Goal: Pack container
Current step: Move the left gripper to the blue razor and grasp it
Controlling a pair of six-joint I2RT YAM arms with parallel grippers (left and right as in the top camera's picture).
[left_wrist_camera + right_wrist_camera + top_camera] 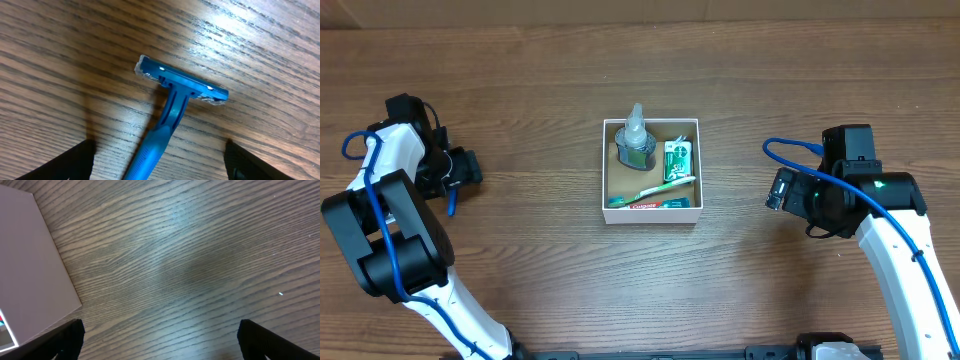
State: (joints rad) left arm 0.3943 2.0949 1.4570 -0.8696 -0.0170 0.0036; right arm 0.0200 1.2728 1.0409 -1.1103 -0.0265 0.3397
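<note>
Left wrist view: the left pincer (159, 161) has its two dark fingers spread wide, one at each lower corner, and grips nothing. Between them lies a blue disposable razor (170, 102) flat on the wood-grain worktop (260, 45), its handle running down the middle of the gap and its head pointing away from the camera. Neither finger touches the handle. The right pincer (160, 340) is also apart and empty, hanging over bare wood just beside one white outer wall of the container (699, 170). Seen from overhead, that small square box sits at the centre of the worktop, well apart from the left arm at the far left edge. It already holds a bottle (635, 142), a green packet (677, 160), a toothbrush (658, 186) and a toothpaste tube (650, 204). The step in hand looks like picking up the razor – the last loose item. Next, the left fingers should probably lower, close on the handle, then carry it across to the box.
</note>
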